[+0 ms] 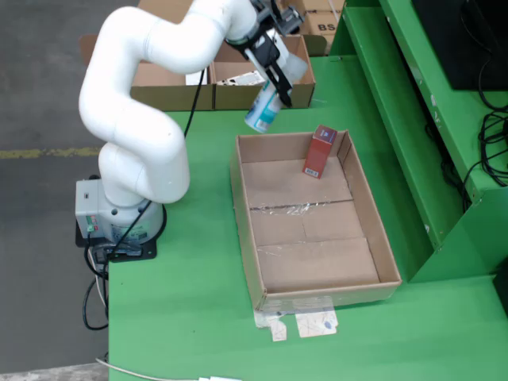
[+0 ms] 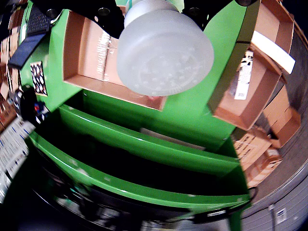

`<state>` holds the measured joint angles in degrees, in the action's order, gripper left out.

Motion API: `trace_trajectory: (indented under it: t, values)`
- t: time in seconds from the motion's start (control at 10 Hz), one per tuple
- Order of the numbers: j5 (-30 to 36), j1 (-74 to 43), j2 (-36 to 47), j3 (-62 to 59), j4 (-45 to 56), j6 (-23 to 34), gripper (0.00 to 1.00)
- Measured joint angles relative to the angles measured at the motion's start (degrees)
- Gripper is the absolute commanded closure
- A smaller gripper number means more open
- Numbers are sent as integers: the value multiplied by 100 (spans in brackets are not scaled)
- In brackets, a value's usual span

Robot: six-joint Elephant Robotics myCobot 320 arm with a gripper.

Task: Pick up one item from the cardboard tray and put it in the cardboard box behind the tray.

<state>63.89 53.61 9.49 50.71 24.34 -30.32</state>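
Bottle lifted, between tray and box

Fixed view: the claw (image 1: 274, 79) grips a white bottle (image 1: 263, 111) above the green table (image 1: 190, 302), between tray (image 1: 379, 238) and box (image 1: 182, 97). Wrist view: the bottle's cap (image 2: 163, 45) looks smooth, light, slippery; hold the body

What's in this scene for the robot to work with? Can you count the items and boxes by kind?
Overhead view:
Bottles: 1, a white bottle with a frosted cap, held in the gripper
Small red cartons: 1, the red carton standing in the cardboard tray
Cardboard trays: 1
Open cardboard boxes behind the tray: 2, left box and right box
White cartons in the open boxes: 2
Total: 7
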Motion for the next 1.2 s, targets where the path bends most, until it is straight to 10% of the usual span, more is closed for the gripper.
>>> trace_trajectory:
  t: [1.2]
  values:
    - [44,3155,-2829,-2250,554,343,100]
